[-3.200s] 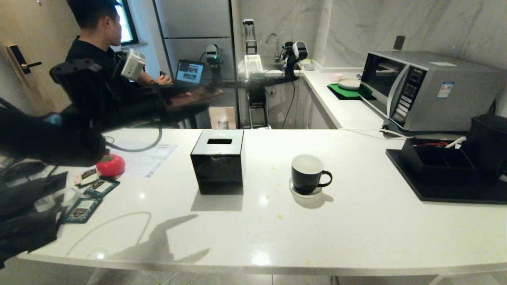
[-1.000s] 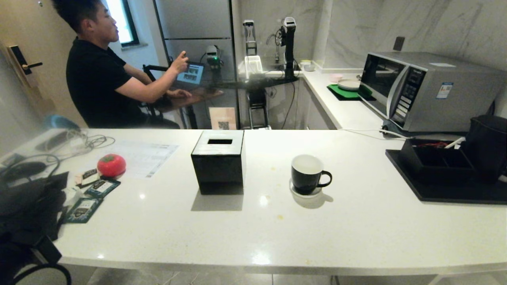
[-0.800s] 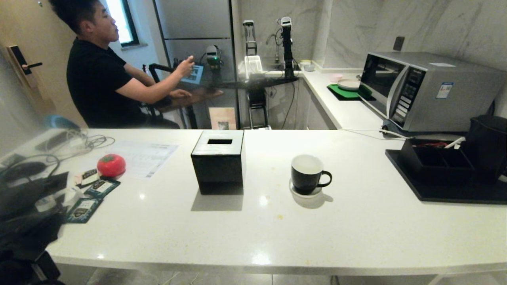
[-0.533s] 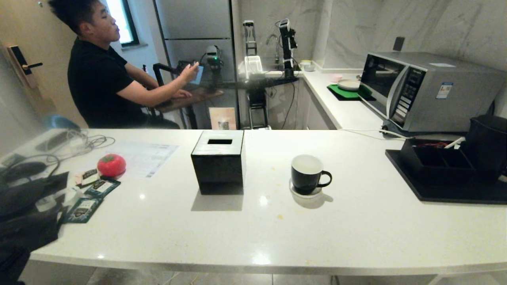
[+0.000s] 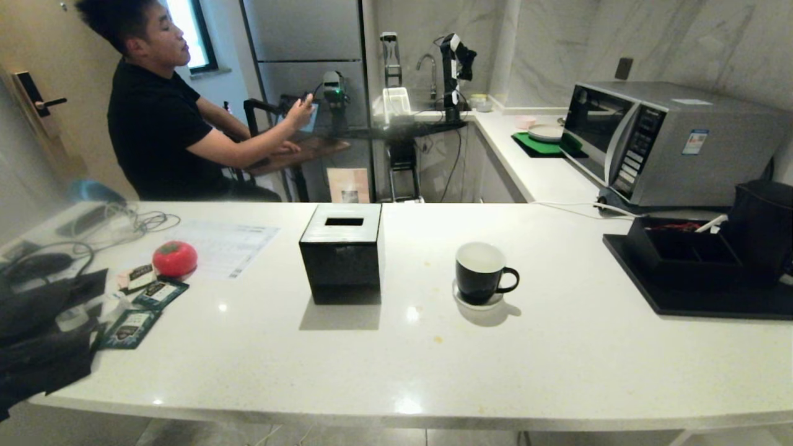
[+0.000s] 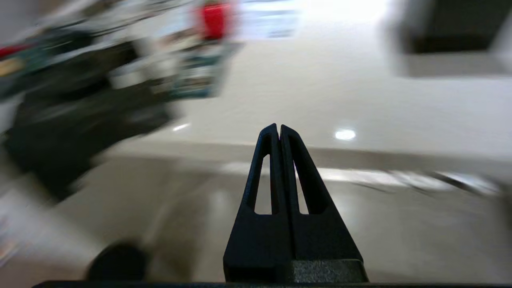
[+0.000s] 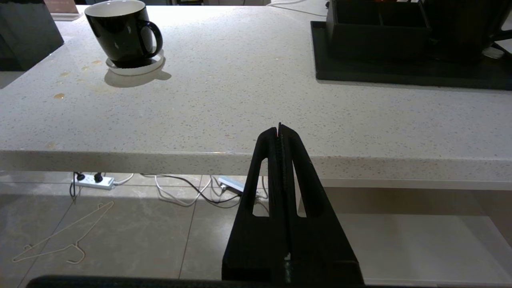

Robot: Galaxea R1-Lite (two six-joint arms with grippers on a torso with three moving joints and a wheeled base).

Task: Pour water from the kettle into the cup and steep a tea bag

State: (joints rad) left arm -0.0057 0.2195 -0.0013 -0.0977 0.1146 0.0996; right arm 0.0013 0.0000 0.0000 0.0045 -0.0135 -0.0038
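The head camera looks forward and down across the white counter (image 5: 557,347) from its near edge. The right wrist camera sits lower, before that edge, facing far over it; both views share the cup (image 5: 480,271). The left wrist view, blurred, faces the counter's left end.

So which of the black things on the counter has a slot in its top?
The square black box left of the cup. Its flat top has a rectangular slot; the cup is round and open-mouthed.
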